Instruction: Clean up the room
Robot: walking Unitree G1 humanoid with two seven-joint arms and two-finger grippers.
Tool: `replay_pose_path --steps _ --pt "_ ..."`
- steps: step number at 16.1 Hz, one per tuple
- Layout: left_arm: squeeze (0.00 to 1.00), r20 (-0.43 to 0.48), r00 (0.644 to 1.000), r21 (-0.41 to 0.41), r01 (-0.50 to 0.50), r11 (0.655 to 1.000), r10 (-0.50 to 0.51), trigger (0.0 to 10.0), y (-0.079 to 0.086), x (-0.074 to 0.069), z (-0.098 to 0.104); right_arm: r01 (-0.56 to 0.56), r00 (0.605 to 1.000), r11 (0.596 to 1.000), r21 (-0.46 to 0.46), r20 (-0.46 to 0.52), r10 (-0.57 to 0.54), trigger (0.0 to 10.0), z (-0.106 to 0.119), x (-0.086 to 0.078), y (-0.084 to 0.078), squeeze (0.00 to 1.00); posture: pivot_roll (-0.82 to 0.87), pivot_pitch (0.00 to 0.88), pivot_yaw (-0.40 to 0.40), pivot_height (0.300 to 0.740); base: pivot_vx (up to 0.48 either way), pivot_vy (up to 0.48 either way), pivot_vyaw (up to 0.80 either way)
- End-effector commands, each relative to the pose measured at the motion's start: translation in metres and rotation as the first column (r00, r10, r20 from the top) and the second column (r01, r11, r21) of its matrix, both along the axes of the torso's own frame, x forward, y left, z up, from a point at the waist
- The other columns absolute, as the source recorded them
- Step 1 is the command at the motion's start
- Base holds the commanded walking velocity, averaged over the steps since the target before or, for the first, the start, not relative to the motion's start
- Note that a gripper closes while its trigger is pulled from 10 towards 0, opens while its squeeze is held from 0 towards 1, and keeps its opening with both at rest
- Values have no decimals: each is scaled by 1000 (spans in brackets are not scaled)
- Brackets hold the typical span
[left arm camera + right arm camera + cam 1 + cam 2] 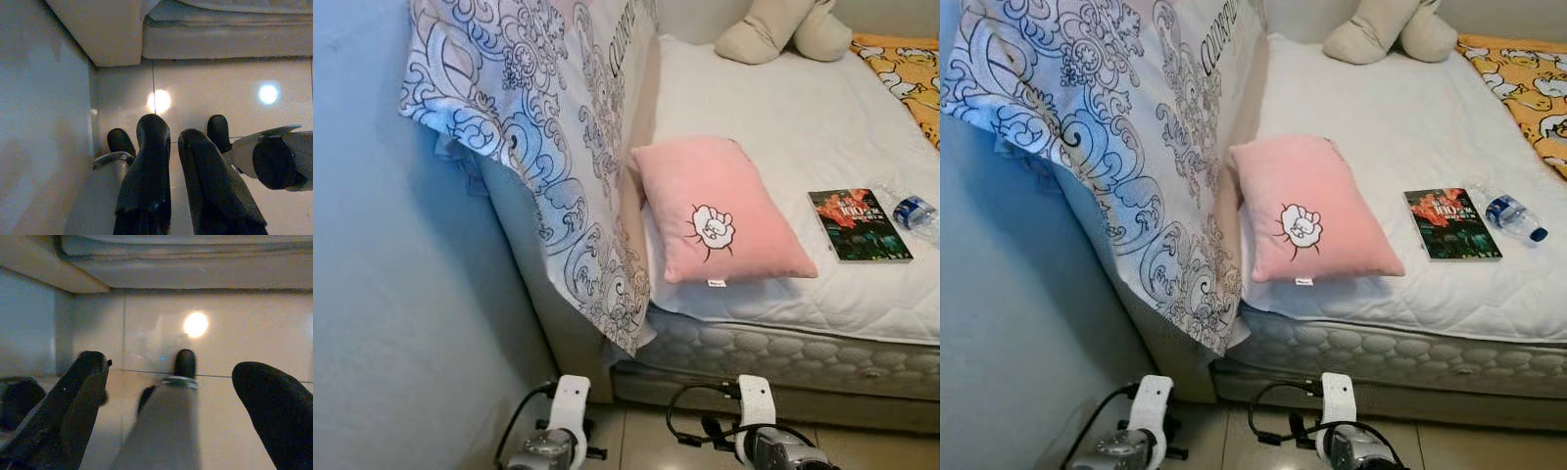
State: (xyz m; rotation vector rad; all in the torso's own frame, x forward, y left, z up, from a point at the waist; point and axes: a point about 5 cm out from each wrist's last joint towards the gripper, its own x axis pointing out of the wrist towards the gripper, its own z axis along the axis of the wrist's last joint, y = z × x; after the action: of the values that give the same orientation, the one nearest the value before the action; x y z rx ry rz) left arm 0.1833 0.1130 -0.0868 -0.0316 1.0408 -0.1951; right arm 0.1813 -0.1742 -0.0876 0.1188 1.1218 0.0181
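2 arms hang low over the tiled floor [220, 93] at the bed's foot. Left tool [173, 142] has its fingers nearly pressed together, holding nothing; right tool [171, 382] has its fingers spread wide, also holding nothing. On the bed [783, 117] a pink pillow [715, 211] lies near the edge, with a book [859, 224] to its right and a water bottle [913, 211] just beside the book. A patterned sheet [548, 127] drapes over the bed's left side. A plush toy [783, 27] sits at the far end beside a yellow blanket [911, 73].
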Motion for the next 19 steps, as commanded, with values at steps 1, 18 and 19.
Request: replay_pose_path --steps 1,18,19 --pt "0 -54 998 11 34 999 -34 10000 -1 29 14 -20 1000 1000 -14 2 20 10000 1 3 0 0 -154 0 13 740 0 0 0" --pt "1000 -33 998 25 54 998 -53 10000 4 26 12 -71 997 995 -75 26 73 10000 4 6 -7 1000 -155 0 22 740 0 0 0" --pt "1000 -30 997 24 67 997 -67 10000 2 26 12 -84 996 994 -67 38 86 10000 4 8 -5 1000 -160 0 24 740 0 0 0"
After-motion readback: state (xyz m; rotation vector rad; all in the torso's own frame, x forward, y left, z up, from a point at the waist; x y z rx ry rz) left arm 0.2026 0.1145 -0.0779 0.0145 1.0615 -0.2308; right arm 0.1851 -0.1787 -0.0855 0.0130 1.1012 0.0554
